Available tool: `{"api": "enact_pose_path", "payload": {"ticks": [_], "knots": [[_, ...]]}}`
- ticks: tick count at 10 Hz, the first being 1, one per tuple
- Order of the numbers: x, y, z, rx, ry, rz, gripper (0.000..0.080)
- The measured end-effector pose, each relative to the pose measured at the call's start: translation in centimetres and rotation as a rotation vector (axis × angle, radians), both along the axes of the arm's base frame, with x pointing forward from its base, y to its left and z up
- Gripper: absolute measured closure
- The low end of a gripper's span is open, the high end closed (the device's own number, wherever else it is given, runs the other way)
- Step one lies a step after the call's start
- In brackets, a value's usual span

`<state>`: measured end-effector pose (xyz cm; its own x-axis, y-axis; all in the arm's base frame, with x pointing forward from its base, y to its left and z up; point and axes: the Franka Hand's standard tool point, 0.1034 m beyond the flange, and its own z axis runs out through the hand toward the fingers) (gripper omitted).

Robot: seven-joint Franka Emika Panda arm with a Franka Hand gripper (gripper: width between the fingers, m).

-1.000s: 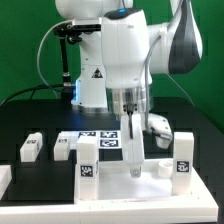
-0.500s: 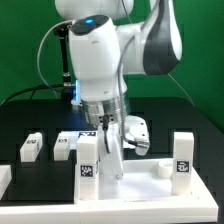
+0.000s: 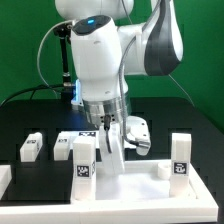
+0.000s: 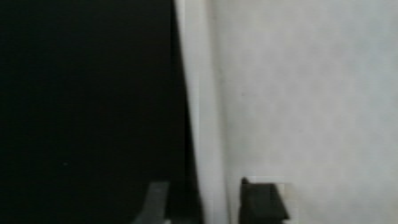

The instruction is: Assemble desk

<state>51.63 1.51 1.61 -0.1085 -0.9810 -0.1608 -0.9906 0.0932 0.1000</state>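
Two leg posts (image 3: 85, 168) are borne by the desk top (image 3: 140, 181), its thin edge clamped in the gripper (image 3: 116, 165); stiff, light, slick plastic is presumed.

Bright, even light; blurred wrist view

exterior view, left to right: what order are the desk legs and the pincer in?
loose leg → second loose leg → left standing leg post → pincer → right standing leg post. The white part just behind the pincer and the marker board overlap the others, so both are left out.
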Motion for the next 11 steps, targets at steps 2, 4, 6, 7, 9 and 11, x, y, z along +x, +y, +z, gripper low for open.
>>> {"api": "enact_pose_path", "payload": {"ticks": [2,4,6,7,9,11], "knots": [[0.0,0.0,0.0,0.0,-0.001,0.005,0.0732],[0.0,0.0,0.0,0.001,-0.001,0.008,0.0732],[0.0,0.0,0.0,0.001,-0.002,0.011,0.0732],[0.0,0.0,0.0,0.001,-0.002,0.011,0.0732],[0.0,0.0,0.0,0.003,-0.006,0.037,0.0732],[-0.9,-1.6,0.3,0.024,-0.041,0.217,0.0732]]}}
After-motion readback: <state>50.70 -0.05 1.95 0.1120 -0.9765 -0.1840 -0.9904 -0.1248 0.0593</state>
